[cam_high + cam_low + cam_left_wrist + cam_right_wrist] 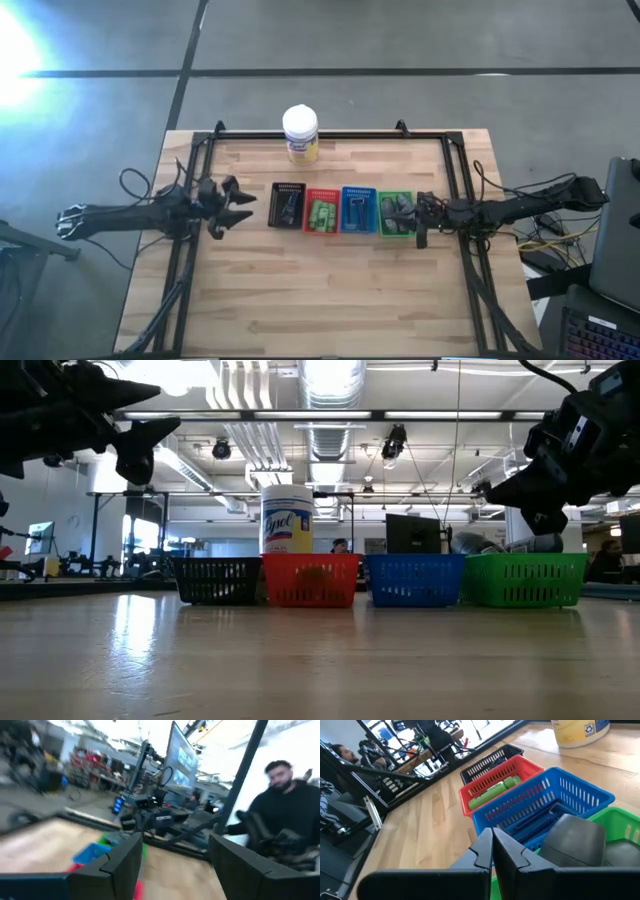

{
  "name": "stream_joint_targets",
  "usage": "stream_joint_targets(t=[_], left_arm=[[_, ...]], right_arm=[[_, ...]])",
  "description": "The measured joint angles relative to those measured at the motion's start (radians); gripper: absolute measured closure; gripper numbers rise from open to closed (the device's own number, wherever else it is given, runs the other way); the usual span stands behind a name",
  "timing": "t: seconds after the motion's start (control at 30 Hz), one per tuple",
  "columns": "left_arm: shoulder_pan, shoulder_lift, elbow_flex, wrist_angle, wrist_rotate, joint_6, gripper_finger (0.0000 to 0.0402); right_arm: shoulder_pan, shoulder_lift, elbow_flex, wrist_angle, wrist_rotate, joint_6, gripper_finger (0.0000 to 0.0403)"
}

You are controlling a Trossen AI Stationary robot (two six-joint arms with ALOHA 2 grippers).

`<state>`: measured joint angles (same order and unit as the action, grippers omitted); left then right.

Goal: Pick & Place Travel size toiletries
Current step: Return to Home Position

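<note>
Four small trays stand in a row mid-table: black, red, blue and green. Bright green bottles lie in the red tray, dark sticks in the blue tray, and grey oval containers in the green tray. My right gripper is shut and empty. It hovers over the green tray, above the table. My left gripper is open and empty, raised left of the black tray.
A white-lidded jar with a yellow label stands at the table's far edge behind the trays. A black rail frame borders the table. Bare wood lies along the near side. A person in black sits beyond the table.
</note>
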<state>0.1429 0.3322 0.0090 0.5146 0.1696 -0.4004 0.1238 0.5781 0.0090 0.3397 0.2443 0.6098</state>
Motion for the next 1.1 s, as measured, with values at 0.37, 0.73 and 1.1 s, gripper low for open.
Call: stream_joint_targets(t=[0.37, 0.73, 1.1], left_arm=[[-0.005, -0.288, -0.001, -0.222, -0.224, 0.279, 0.0168], [-0.035, -0.331, -0.002, -0.397, -0.05, 0.394, 0.0168], [-0.047, -0.317, -0.002, -0.403, -0.055, 0.388, 0.0168]], right_arm=[[0.0, 0.0, 0.0, 0.0, 0.0, 0.0, 0.0394], [0.0, 0.002, 0.0, 0.0, 0.0, 0.0, 0.0394], [0.0, 0.002, 0.0, 0.0, 0.0, 0.0, 0.0394]])
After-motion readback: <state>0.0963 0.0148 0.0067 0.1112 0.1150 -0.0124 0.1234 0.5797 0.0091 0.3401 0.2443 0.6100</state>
